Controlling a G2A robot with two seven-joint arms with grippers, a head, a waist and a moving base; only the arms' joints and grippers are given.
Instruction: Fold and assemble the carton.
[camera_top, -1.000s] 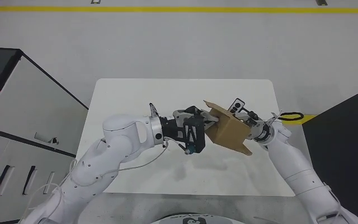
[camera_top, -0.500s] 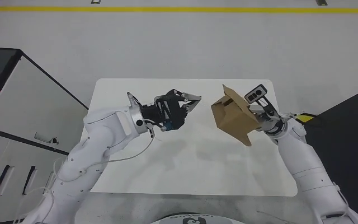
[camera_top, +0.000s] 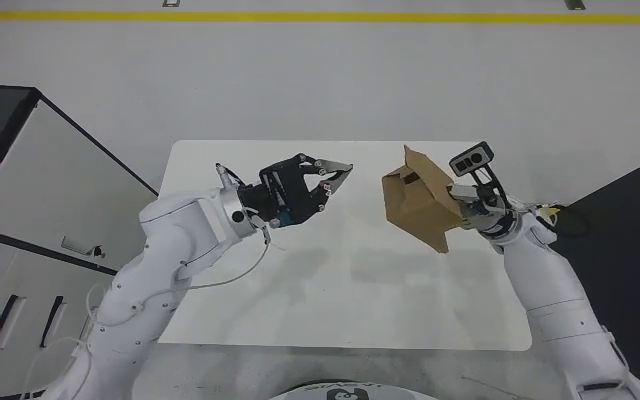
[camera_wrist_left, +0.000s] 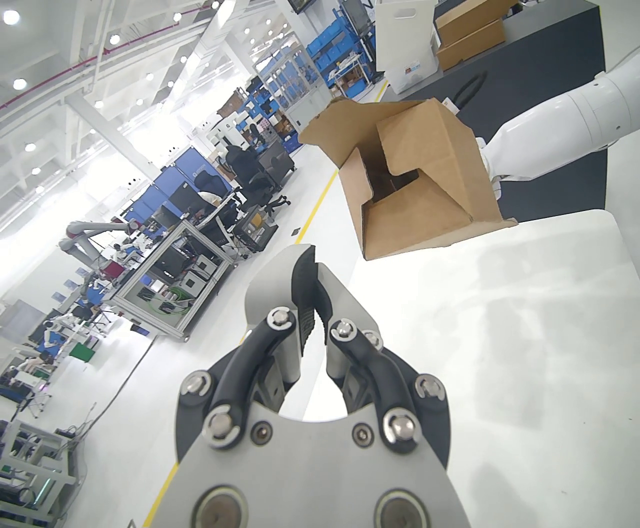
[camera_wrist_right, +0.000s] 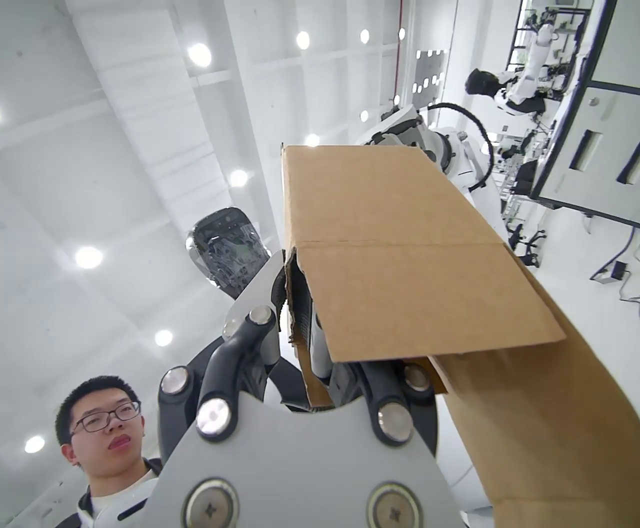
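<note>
The right gripper (camera_wrist_right: 297, 312) has its fingers clamped on one wall of a brown cardboard carton (camera_wrist_right: 400, 280). One finger is inside the wall and one is outside. The carton sticks out past the fingertips and is tilted.

From above, the carton (camera_top: 420, 205) hangs in the air over one end of the flat white table (camera_top: 350, 300), held at its far side by the right gripper (camera_top: 458, 207).

The left gripper (camera_wrist_left: 314, 280) holds nothing. Its two fingers are close together, and the black pads (camera_wrist_left: 306, 300) seem to meet. From above, this gripper (camera_top: 340, 172) sits over the table, with its tips pointing at the carton.

The carton (camera_wrist_left: 430, 165) is out in front of the left fingertips, well apart from them. Its open end faces those fingers. One long flap sticks out, and the smaller flaps lean part way in around a dark hole.

Past the carton from the left fingers is a dark bench (camera_wrist_left: 540, 65). On it are two brown boxes (camera_wrist_left: 470, 25) and a white paper bag (camera_wrist_left: 405, 45). The bag has a small sticker that is too tiny to read. The carton sides that show are plain brown.

Behind the left fingers, off the table's other end, is a grey cabinet with a black top (camera_top: 40, 170). A yellow line (camera_top: 320, 16) runs across the floor past the table.
</note>
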